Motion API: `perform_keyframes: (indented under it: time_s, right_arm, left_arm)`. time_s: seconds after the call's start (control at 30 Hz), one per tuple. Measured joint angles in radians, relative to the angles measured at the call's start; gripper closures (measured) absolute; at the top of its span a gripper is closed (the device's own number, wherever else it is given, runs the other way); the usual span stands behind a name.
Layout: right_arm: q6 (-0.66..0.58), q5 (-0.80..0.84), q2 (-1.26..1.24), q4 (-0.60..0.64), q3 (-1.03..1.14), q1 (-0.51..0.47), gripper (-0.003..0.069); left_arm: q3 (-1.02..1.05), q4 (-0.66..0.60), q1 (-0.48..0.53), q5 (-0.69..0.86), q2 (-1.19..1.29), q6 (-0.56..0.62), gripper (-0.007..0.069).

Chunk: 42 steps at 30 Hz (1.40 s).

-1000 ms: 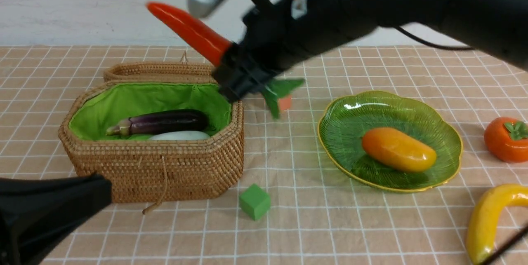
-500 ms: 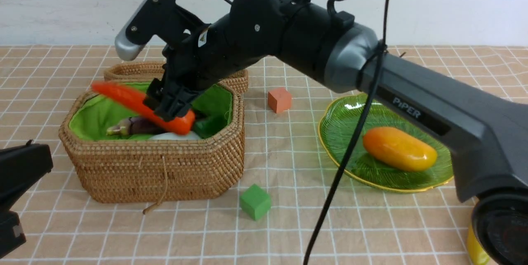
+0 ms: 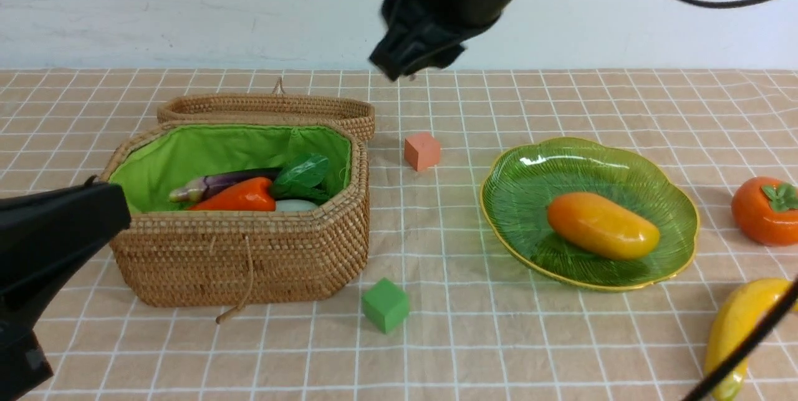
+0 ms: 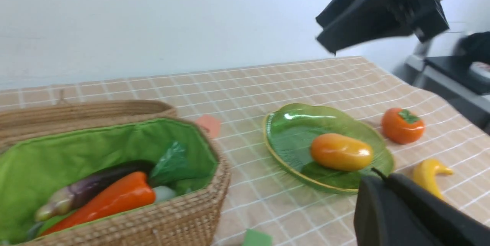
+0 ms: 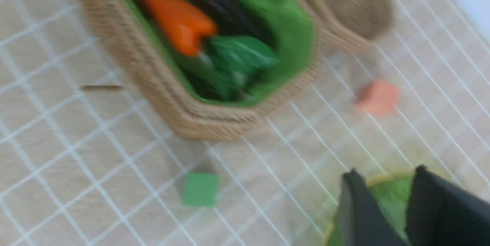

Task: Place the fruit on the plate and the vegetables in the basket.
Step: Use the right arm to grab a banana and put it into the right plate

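The open wicker basket (image 3: 237, 257) holds the orange-red carrot (image 3: 234, 198) with its green top, the purple eggplant (image 3: 215, 184) and the white radish (image 3: 294, 205). On the green plate (image 3: 682, 211) lies the mango (image 3: 603, 226). The persimmon (image 3: 765, 211) and the banana (image 3: 739, 326) rest on the cloth to its right. My right gripper (image 3: 405, 61) hangs high between basket and plate, open and empty; its wrist view shows the plate's rim (image 5: 383, 179) between the fingers. My left gripper (image 3: 118, 211) is shut and empty at the basket's near left corner.
A salmon cube (image 3: 422, 151) sits behind the gap between basket and plate, and a green cube (image 3: 385, 305) in front of it. The basket's lid (image 3: 268, 106) lies open behind it. A black cable (image 3: 742, 345) crosses the banana at the right edge.
The right gripper lowered the carrot into the basket, let it go and rose up to the right. The carrot now lies on the eggplant and radish. The left arm shifted slightly.
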Motion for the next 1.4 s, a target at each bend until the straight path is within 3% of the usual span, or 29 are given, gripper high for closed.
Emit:
perform_keyframes:
  time_s: [0.03,0.07,0.1,0.13,0.3,0.37,0.4,0.53,0.7,0.8,1.0,1.17,1.4]
  right_arm:
    - [0.057,-0.001,-0.040,-0.018,0.058,-0.027,0.0571]
    - [0.067,-0.001,-0.047,-0.020,0.069,-0.027,0.0582]
    - [0.152,-0.002,-0.109,-0.039,0.178,-0.092,0.0648]
    - [0.174,-0.002,-0.125,-0.040,0.209,-0.101,0.0657]
    - [0.422,-0.013,-0.281,-0.058,0.667,-0.420,0.0636]
    - [0.484,-0.060,-0.292,-0.024,0.818,-0.520,0.0582]
    - [0.513,-0.110,-0.291,0.017,0.892,-0.587,0.0524]
    - [0.540,-0.287,-0.266,0.171,1.049,-0.696,0.0316]
    - [0.511,-0.399,-0.198,0.225,1.122,-0.722,0.0120]
    - [0.511,-0.423,-0.137,0.224,1.127,-0.722,0.0076]
    - [0.511,-0.448,-0.037,0.202,1.125,-0.723,0.0148]
    - [0.473,-0.430,-0.027,0.168,1.121,-0.725,0.0349]
    - [0.412,-0.295,-0.147,0.200,1.093,-0.720,0.0349]
  left_arm:
    - [0.000,-0.018,0.000,-0.009,0.004,0.016,0.0638]
    - [0.000,-0.021,0.000,-0.009,0.005,0.020,0.0638]
    - [0.000,-0.050,0.000,-0.011,0.011,0.056,0.0638]
    - [0.000,-0.053,0.000,-0.012,0.013,0.061,0.0638]
    - [0.000,-0.132,0.000,-0.020,0.023,0.165,0.0638]
    - [0.000,-0.168,0.000,-0.021,0.027,0.196,0.0638]
    - [0.000,-0.188,0.000,-0.021,0.030,0.214,0.0638]
    - [0.000,-0.214,0.000,-0.021,0.030,0.256,0.0638]
    - [0.000,-0.219,0.000,-0.021,0.031,0.267,0.0638]
    - [0.000,-0.219,0.000,-0.021,0.033,0.267,0.0638]
    - [0.000,-0.219,0.000,-0.018,0.034,0.267,0.0638]
    - [0.000,-0.220,0.000,-0.011,0.034,0.267,0.0638]
    - [0.000,-0.219,0.000,-0.009,0.034,0.267,0.0638]
